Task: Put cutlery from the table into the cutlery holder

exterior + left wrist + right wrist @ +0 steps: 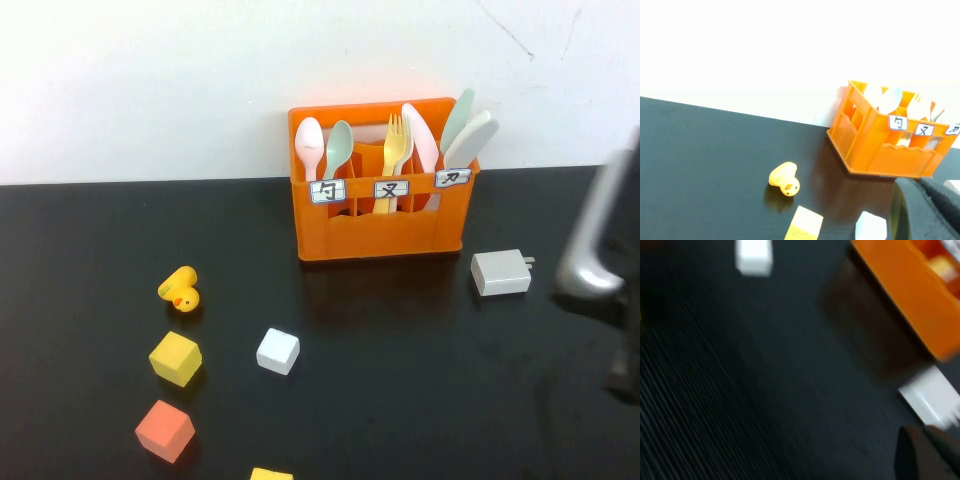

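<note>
Seven utensils (398,140) upright in crate (380,232); four cubes (277,351), one duck (181,290). Left gripper (927,207), right gripper (925,452) both closed, empty.

1. A flat matte black surface (420,400) filled the lower part of the high view, meeting a white wall behind.
2. An orange cutlery holder (380,225) stood on it near the back edge.
3. A white charger block (500,272) lay just to the right of the holder, apart from it.
4. A yellow toy duck (180,290) sat toward the left.
5. Below the duck lay a yellow cube (175,358) and an orange-red cube (164,430); a white cube (277,351) rested nearer the middle.
6. Another yellow block (270,474) showed at the bottom edge.
</note>
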Available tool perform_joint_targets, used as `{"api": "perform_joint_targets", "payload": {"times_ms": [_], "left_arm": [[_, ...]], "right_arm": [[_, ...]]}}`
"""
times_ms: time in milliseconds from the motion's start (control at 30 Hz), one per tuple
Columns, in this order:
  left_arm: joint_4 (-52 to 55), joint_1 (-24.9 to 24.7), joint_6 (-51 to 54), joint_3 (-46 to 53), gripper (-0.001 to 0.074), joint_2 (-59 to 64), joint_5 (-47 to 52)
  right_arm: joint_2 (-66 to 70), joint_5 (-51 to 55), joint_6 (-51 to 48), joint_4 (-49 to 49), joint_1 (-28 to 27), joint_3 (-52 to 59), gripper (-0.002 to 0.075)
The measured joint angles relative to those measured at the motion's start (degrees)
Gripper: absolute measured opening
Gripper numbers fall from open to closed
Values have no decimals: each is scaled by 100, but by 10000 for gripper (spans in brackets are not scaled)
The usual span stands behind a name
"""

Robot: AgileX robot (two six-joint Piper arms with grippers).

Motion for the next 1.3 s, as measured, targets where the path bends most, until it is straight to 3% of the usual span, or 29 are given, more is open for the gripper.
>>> {"api": "perform_joint_targets", "payload": {"times_ms": [233,767,1300], "left_arm": [[0,0,-21,9,-1,-3,0],[11,0,-293,9,-1,-3,372],[11,0,-323,9,-1,-3,389]], "right_arm": [[-1565,70,1134,-1256,0,698,-2],[-4977,117,2362,-1430,0,2813,-2],[-5429,751,2569,-1459,0,3000,-2]]}}
